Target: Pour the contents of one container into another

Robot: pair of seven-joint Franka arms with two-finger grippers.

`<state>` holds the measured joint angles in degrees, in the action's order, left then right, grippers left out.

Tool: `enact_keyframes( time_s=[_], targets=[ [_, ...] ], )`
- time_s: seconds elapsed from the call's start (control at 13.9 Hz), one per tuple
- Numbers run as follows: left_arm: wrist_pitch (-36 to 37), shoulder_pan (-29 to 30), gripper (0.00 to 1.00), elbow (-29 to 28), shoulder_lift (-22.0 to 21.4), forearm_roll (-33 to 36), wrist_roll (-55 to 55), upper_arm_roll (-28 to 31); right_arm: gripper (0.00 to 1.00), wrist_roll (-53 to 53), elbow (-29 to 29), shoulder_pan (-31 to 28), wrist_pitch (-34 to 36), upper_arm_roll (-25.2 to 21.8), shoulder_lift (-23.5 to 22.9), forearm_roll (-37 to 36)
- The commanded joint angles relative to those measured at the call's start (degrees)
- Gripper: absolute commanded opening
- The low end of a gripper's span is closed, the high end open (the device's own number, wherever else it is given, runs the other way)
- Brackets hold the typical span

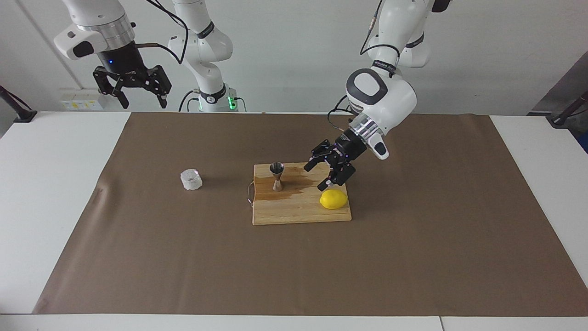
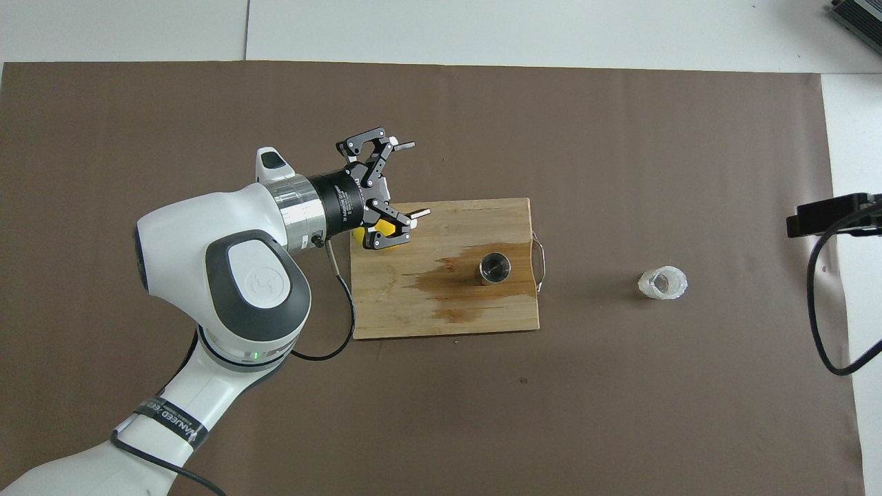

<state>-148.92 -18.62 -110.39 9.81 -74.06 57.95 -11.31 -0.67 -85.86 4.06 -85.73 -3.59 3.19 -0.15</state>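
The left gripper hangs at mid-height by the cutting board's end toward the left arm, its fingers spread apart and empty, well above the lemon. The right gripper waits high over the table's edge at the right arm's end, fingers likewise apart, holding nothing.

Counted: two grippers, one board, one lemon, one jigger, one glass cup, one brown mat.

The steel jigger stands upright on the board, near the end toward the right arm, with a dark wet stain spread across the wood around its foot. Whether its upper cone holds liquid cannot be told. The squat textured cup stands upright on the mat, well apart from the board toward the right arm's end; its contents cannot be made out either.
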Motion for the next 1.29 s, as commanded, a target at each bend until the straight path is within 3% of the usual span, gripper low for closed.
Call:
enact_keyframes(
  time_s=[0.0,0.86,1.0,1.22],
  targets=[
    [6.08,2.35,1.0,-0.26,-1.28,7.84,0.76,0.15,1.0,1.28,-1.06,-0.72,0.12,0.08,1.03,0.94],
    [21.11,5.61,1.0,5.97,-1.02,49.05,3.22,0.32,1.0,1.54,-1.06,-0.81,0.12,-0.19,1.03,0.94],
    [22.18,5.26,1.0,6.24,-1.54,58.11,2.96,0.24,1.0,1.81,-1.06,-0.81,-0.75,-0.1,0.94,0.94],
    [24.37,5.08,1.0,6.24,-3.3,66.04,2.43,0.24,1.0,3.38,-1.06,-0.63,-1.55,-0.01,0.94,0.94]
  ],
)
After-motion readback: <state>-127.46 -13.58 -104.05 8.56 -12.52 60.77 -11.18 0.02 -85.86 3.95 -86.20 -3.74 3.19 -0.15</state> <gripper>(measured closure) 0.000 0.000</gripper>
